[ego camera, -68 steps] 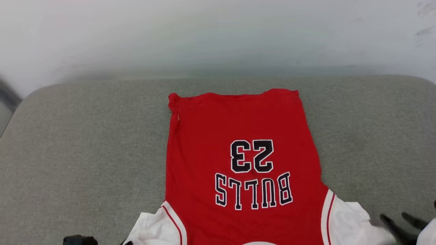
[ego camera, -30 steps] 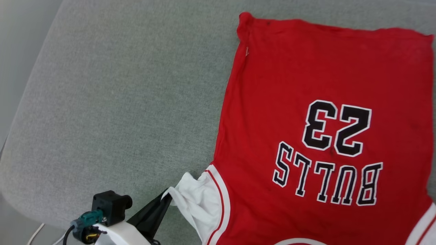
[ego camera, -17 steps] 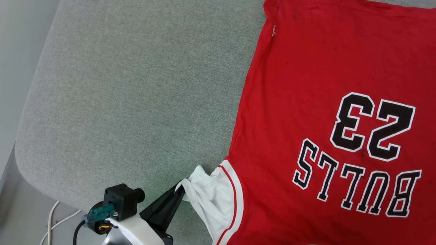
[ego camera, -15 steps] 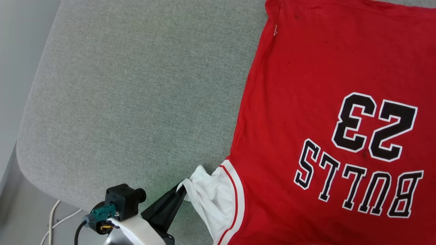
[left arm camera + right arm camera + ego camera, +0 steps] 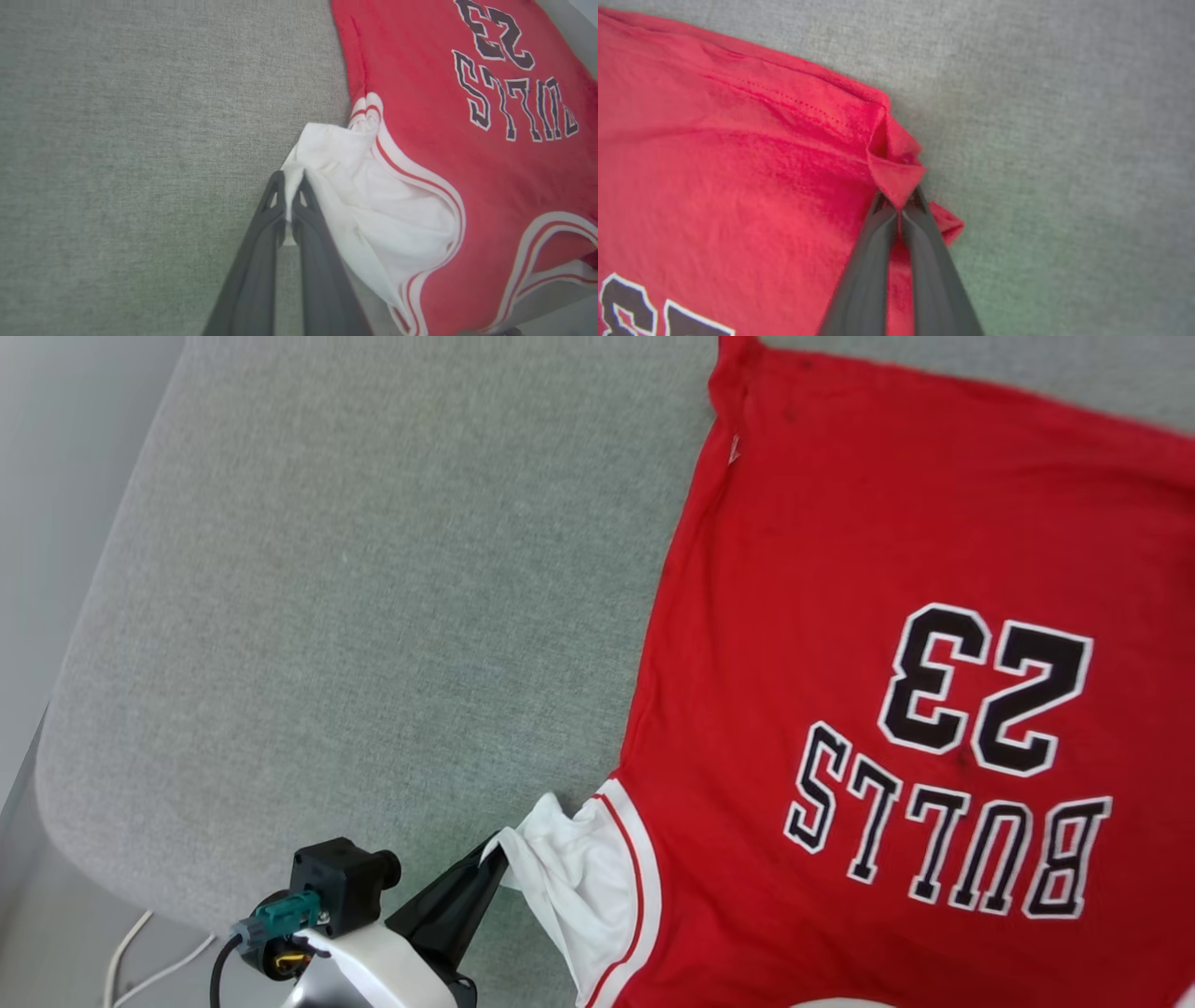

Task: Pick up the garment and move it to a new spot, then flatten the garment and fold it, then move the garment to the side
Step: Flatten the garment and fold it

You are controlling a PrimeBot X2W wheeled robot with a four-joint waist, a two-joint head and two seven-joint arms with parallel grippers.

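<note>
The garment (image 5: 887,569), a red jersey with upside-down "BULLS 23" lettering, lies spread on a grey cushion. My left gripper (image 5: 495,859) sits at the lower left, shut on the bunched white sleeve (image 5: 560,868). In the left wrist view the left gripper (image 5: 289,179) has its fingertips pinching the sleeve's edge (image 5: 327,154), which is lifted into a fold. The right wrist view has my right gripper (image 5: 900,200) shut on a red hem corner of the garment (image 5: 896,163), which puckers into a small peak above the fingertips.
The grey cushion (image 5: 327,616) stretches wide to the left of the jersey, and its rounded edge drops off at the far left. A white cable (image 5: 131,952) lies on the floor below that edge. A black and teal connector (image 5: 317,896) sits on my left wrist.
The head camera has shifted a little, so the jersey sits slightly lower and more tilted in the picture. The left gripper keeps its hold on the sleeve. The right gripper has closed.
</note>
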